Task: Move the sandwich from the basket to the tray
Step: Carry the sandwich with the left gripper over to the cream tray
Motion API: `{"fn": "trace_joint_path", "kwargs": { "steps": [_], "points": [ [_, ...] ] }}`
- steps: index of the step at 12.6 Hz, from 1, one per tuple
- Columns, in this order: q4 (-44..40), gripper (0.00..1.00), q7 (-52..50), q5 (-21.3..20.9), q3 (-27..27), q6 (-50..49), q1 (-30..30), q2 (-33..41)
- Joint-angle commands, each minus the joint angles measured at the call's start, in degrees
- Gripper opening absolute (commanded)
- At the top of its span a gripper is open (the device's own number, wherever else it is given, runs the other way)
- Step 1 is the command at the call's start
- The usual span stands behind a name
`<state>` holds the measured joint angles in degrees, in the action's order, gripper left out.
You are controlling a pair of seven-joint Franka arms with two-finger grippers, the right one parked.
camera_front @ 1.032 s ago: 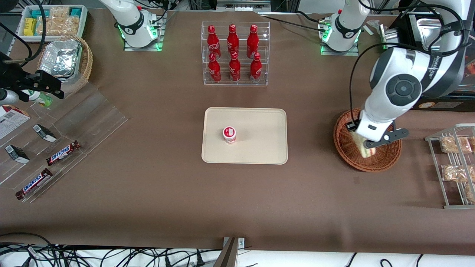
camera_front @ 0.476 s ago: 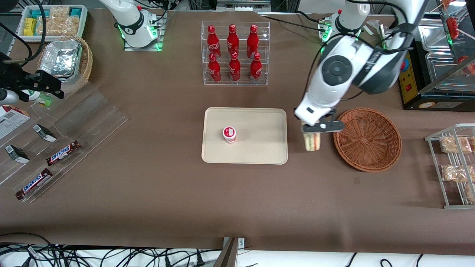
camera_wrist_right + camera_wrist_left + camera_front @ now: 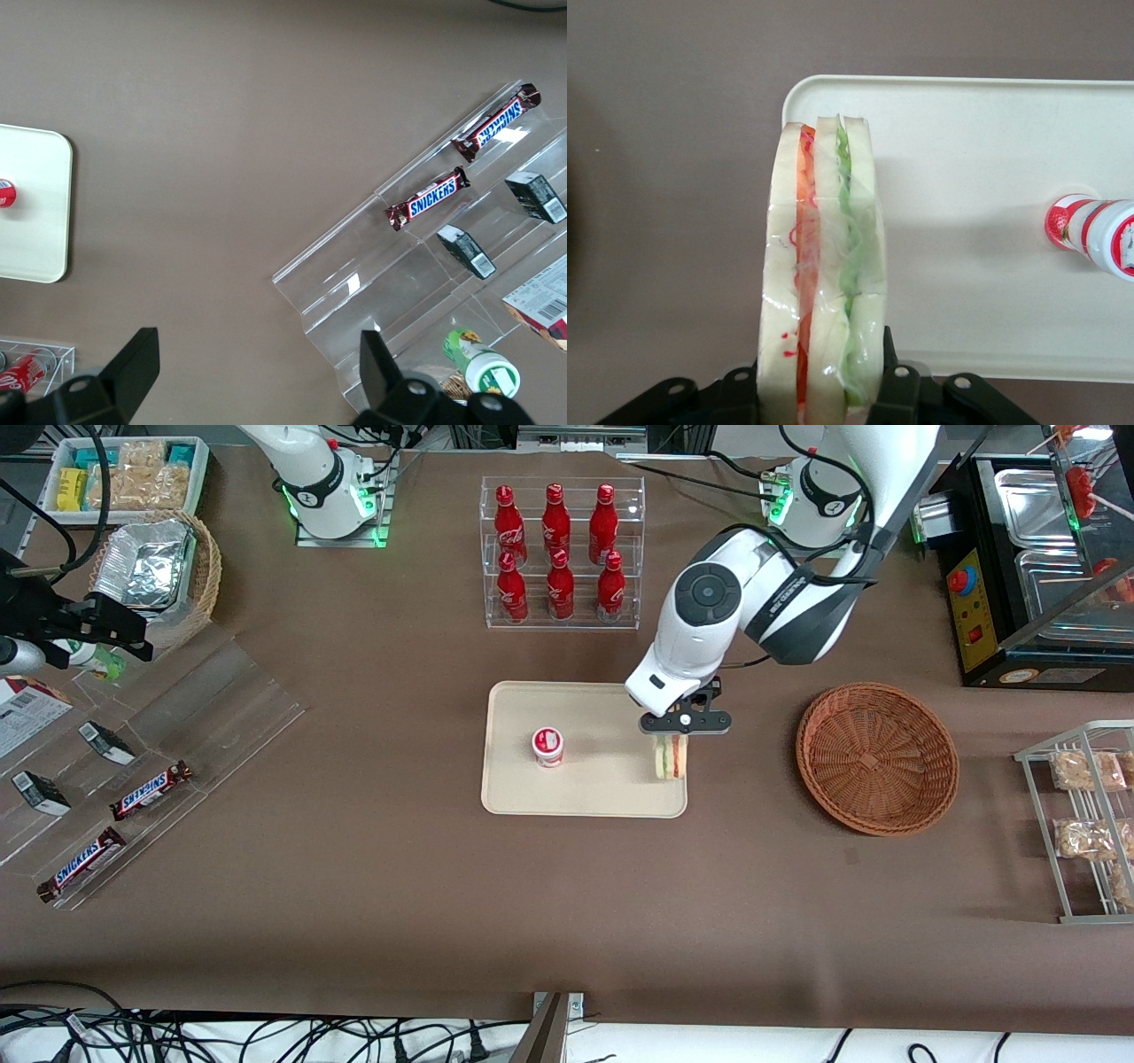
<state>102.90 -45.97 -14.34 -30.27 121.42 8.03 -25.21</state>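
My left gripper (image 3: 671, 737) is shut on the sandwich (image 3: 671, 756), a wrapped white-bread wedge with orange and green layers. It holds the sandwich upright over the edge of the cream tray (image 3: 611, 788) that lies toward the basket. In the left wrist view the sandwich (image 3: 821, 283) stands between the black fingers (image 3: 897, 390), partly over the tray's corner (image 3: 799, 88) and partly over the brown table. The reddish-brown wicker basket (image 3: 877, 757) sits empty toward the working arm's end. A small red-and-white cup (image 3: 547, 746) stands on the tray, and it also shows in the left wrist view (image 3: 1094, 235).
A clear rack of red bottles (image 3: 560, 549) stands farther from the camera than the tray. A wire rack with snack bags (image 3: 1085, 819) is at the working arm's end. An acrylic stepped rack with Snickers bars (image 3: 151, 788) and a paler basket of foil containers (image 3: 155, 571) lie toward the parked arm's end.
My gripper lifted the sandwich out of the basket and carried it across the table to the tray's edge. The basket is left empty.
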Motion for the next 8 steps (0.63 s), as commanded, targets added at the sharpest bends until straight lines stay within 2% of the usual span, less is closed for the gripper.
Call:
{"fn": "trace_joint_path", "kwargs": {
  "steps": [1, 8],
  "points": [
    [-1.8, 0.43, -4.8, -5.2, 0.1, 2.1, 2.3, -3.7],
    [-1.9, 0.43, -13.2, -15.8, 0.1, 6.3, 5.3, -9.9]
  ]
}}
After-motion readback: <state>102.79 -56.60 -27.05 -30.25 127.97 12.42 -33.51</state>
